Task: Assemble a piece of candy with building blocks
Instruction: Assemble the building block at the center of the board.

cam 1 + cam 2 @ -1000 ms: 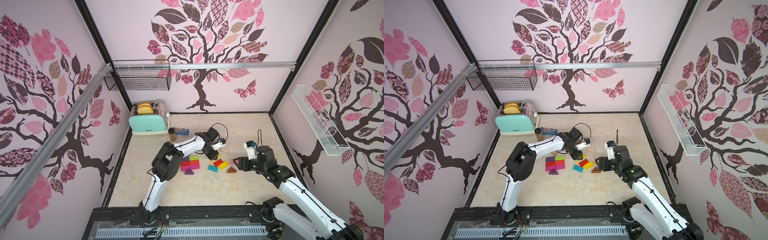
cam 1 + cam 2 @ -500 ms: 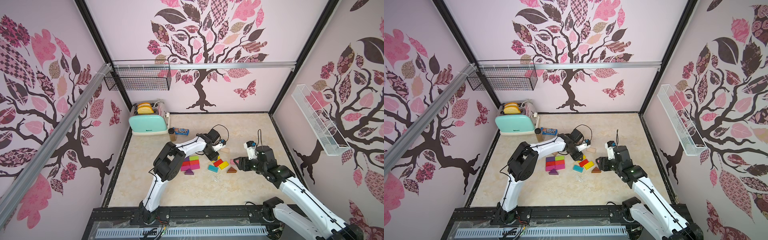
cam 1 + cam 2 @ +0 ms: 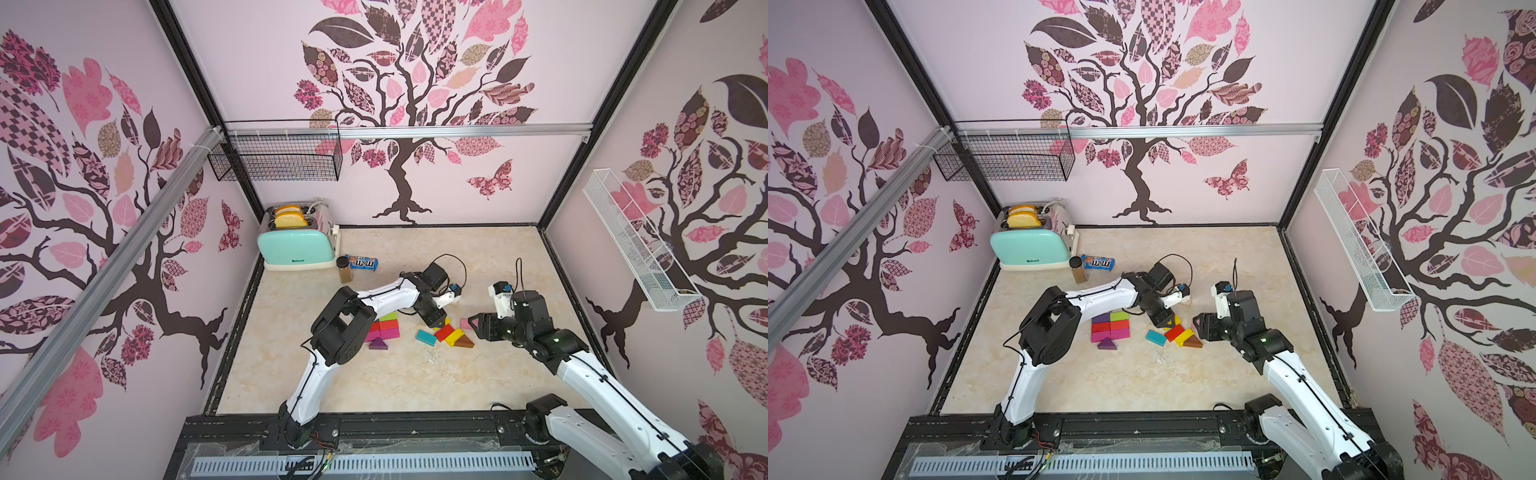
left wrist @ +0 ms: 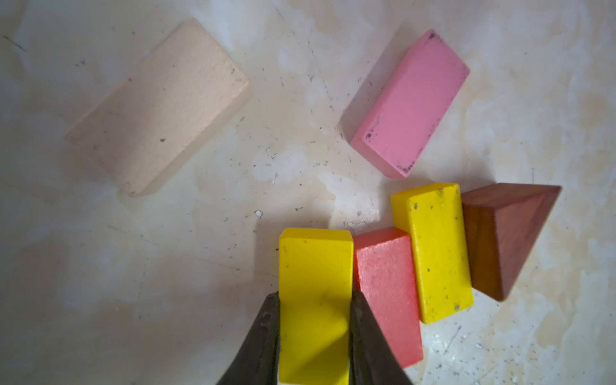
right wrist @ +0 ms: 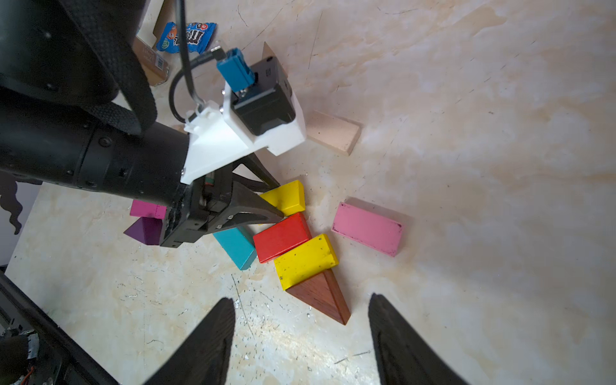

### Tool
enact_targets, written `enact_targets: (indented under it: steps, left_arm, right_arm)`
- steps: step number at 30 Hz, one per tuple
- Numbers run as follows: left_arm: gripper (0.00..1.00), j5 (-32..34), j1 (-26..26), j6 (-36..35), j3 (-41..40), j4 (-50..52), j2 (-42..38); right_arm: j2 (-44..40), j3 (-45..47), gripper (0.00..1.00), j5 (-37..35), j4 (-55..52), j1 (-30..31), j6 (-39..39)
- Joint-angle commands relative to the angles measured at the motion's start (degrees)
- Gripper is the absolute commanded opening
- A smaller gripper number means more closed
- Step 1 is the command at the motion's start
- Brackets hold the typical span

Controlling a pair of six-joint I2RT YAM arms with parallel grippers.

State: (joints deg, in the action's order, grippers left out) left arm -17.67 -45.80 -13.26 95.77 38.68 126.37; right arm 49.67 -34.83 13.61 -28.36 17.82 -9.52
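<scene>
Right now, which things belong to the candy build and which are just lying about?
Job: held yellow block, red block, other yellow block, brown triangle, pink block, teal block, tan block, purple triangle, block cluster.
Lying about: toaster, M&M's packet, brown jar.

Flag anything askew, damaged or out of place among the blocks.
The pink block and the tan block lie loose and skewed, clear of the red block and its neighbours. The pink one's corners are scuffed dark. Nothing looks spilled or broken.
</scene>
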Motion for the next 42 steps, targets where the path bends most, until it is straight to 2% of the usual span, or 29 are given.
enact_targets:
  steps: [1,7,10,15,17,20,23,28,35,42]
  left_arm:
    - [0.33,0.99,-0.50,-1.07,1.28,2.68,2.59]
    - [0.47,1.42,0.23,-0.17,1.55,3.01,-0.49]
    - [0.58,0.51,0.94,2.36,1.48,2.05,-1.69]
    - [0.79,-0.12,2.20,14.21,4.83,-1.52,-2.19]
    - [0.88,3.83,2.23,18.94,8.14,-1.28,-0.74]
    - [0.93,7.38,2.30,23.17,17.36,2.98,4.38]
    - [0.96,10.41,2.27,25.39,25.10,5.91,9.79]
    - [0.94,13.61,1.99,26.90,34.26,11.42,16.47]
    - [0.90,17.11,1.25,27.82,36.78,14.19,19.62]
    - [0.89,16.93,-0.60,30.04,33.37,11.05,19.46]
  right_arm:
    - [-0.62,-2.37,0.67,-0.77,-0.87,-0.51,0.71]
    - [-1.00,-3.55,0.67,-0.95,-2.33,-0.68,0.41]
    - [-2.40,-3.79,0.67,-1.17,-3.92,-0.77,-0.10]
    - [-3.19,-4.56,0.67,-1.82,-5.29,-0.88,-1.13]
    - [-3.11,-4.97,0.67,-2.00,-5.84,-1.03,-1.48]
    - [-4.13,-5.33,0.67,-2.18,-6.03,-1.21,-2.64]
    - [-6.14,-5.06,0.67,-2.81,-6.27,-1.30,-4.16]
    - [-9.12,-4.39,0.67,-4.51,-7.72,-1.39,-5.05]
    - [-8.45,-3.79,0.67,-3.67,-6.69,-1.39,-5.77]
    - [-8.53,-3.66,0.67,-3.85,-6.36,-1.48,-5.23]
